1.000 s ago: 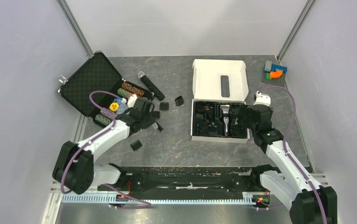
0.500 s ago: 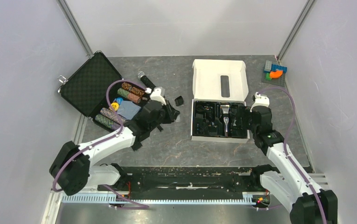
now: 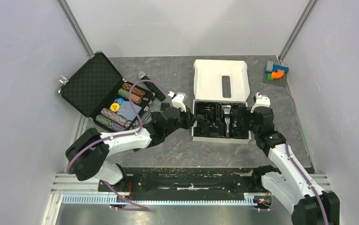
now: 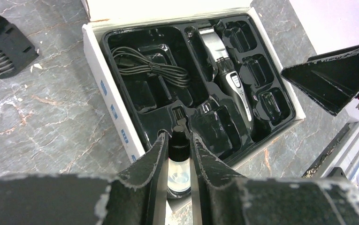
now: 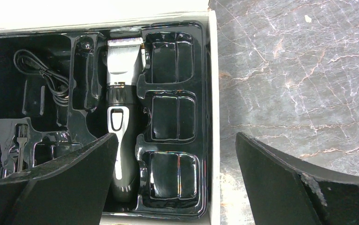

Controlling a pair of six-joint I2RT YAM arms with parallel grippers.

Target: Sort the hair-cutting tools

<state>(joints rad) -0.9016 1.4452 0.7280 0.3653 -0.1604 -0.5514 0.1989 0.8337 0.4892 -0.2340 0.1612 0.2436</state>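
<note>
Left claw (image 4: 178,137) clenched on a small bottle (image 4: 178,168), clear with a black cap, one finger on each side. Held just over the left edge of the white box (image 3: 222,138), cap pointing in toward the black tray (image 4: 142,91). Not yet down in any slot.

Right claw (image 5: 177,145) spread wide, grasping nothing. Hangs over the right side of the box, one finger above the tray and the other above the bare table (image 5: 299,70).

In the tray: the hair clipper (image 5: 121,117), silver at the top and black lower down, lying flat in the long middle slot. To its left, a curled black cable (image 5: 41,77) in a big slot, and a tiny brush (image 5: 21,138) lower down. To its right, three shiny black slots in a row.

On the table, near the left side of the box, a black comb piece (image 4: 3,47), teeth pointing away from the box. Apart from the box, not touching it.

Farther left on the table, an open black case (image 3: 90,86) with rows of coloured chips (image 3: 131,92) inside, and a long black microphone (image 3: 152,89) close beside it. In the far right corner, a few coloured blocks (image 3: 277,70).
</note>
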